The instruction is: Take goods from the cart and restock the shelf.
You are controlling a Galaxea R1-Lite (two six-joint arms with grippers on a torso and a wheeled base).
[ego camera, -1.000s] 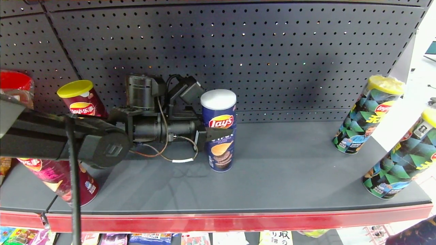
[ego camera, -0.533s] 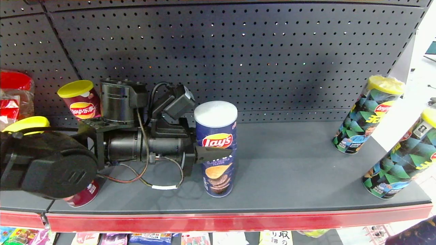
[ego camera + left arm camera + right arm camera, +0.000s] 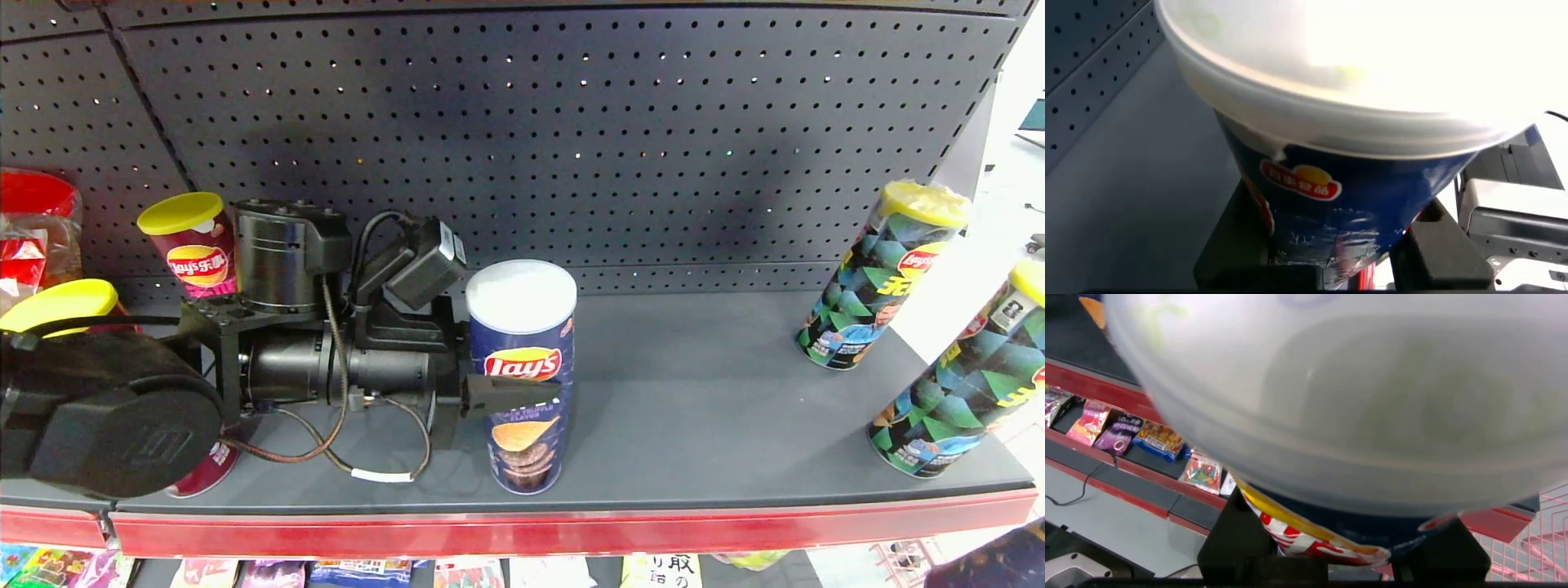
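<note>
Two cans are gripped: my left tool (image 3: 522,390) clamps the blue chip can (image 3: 526,445) upright near the front edge of the shelf (image 3: 735,425), while my right tool (image 3: 1343,549) clamps a second lidded can (image 3: 1323,400).

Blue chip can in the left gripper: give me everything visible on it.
Tall cylinder: the blue chip can has a glossy dark-blue wrap with a red-and-yellow logo and chip pictures, and a white plastic lid, on. It is upright near the front edge of the grey shelf. The left gripper clamps its middle, one finger across the front. Base contact with the shelf is unclear.
</note>
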